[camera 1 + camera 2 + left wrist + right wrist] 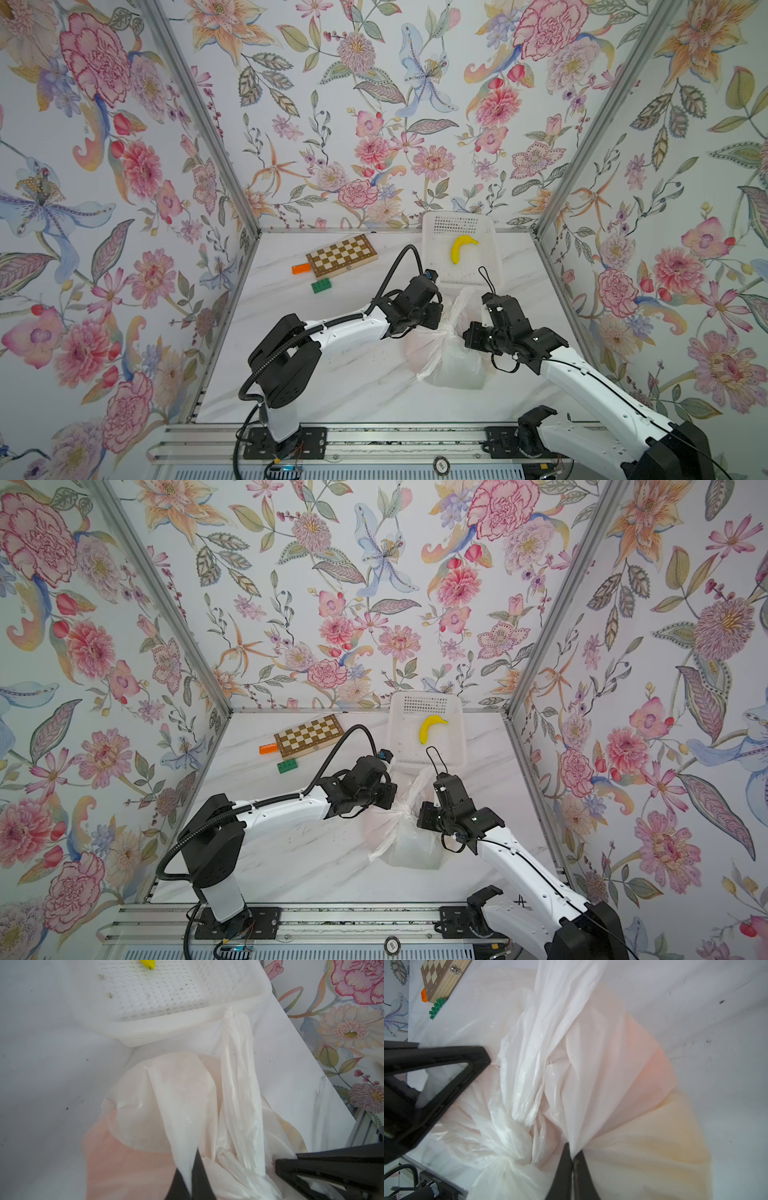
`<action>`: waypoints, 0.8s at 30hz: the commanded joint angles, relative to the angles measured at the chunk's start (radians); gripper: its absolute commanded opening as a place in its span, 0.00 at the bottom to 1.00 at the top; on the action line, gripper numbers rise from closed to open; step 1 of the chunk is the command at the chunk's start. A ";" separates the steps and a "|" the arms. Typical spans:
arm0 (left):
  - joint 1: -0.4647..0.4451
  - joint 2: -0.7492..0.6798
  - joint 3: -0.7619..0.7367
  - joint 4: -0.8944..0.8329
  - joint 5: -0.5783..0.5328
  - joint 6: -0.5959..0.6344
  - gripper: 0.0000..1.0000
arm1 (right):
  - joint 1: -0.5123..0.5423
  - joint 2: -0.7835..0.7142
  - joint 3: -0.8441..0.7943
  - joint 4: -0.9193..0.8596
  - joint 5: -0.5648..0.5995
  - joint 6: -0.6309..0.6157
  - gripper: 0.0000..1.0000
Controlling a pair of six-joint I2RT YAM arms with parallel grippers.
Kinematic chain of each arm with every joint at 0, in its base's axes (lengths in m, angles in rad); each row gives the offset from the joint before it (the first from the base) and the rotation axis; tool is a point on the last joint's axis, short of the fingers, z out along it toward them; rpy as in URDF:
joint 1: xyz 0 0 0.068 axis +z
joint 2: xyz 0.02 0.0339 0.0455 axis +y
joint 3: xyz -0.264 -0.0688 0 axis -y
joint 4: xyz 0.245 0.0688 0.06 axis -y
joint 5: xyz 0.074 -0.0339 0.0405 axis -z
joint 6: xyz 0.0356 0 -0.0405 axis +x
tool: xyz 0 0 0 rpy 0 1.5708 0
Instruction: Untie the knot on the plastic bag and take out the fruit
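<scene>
The plastic bag point(451, 361) is laid on the tabletop point(365, 386), just beside the white basket point(436, 266). The fruit point(656, 1064) is seen only as pink and orange shades through the film. The left hand point(190, 1185) and the right hand point(573, 1160) are each clamped on a fold of the film. The knot point(506, 1147) is found between them, with its long tail point(239, 1084) directed toward the basket. Neither hand is judged clearly nearer.

Bright, even, diffuse light fills both top views, leaving only faint soft shadows on the table point(332, 386). Both wrist views are soft and washed out, and the bag point(166, 1095) nearly melts into the white tabletop.
</scene>
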 commanded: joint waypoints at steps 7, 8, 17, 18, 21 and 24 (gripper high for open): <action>0.093 -0.116 -0.097 0.005 -0.082 0.030 0.00 | -0.040 -0.028 -0.023 -0.041 0.045 0.004 0.00; 0.098 -0.122 -0.107 0.006 -0.084 0.030 0.00 | -0.043 -0.031 -0.025 -0.044 0.046 0.004 0.00; 0.122 -0.197 -0.160 0.077 -0.033 0.047 0.21 | -0.050 -0.063 0.017 -0.065 0.039 0.013 0.11; 0.121 -0.215 -0.172 0.111 -0.014 0.055 0.29 | -0.048 -0.069 0.032 -0.074 0.039 0.015 0.17; 0.122 -0.275 -0.197 0.183 0.029 0.097 0.48 | -0.042 -0.098 0.087 -0.089 0.015 0.013 0.39; 0.114 -0.310 -0.212 0.236 0.110 0.193 0.55 | -0.032 -0.108 0.126 -0.106 -0.031 0.003 0.43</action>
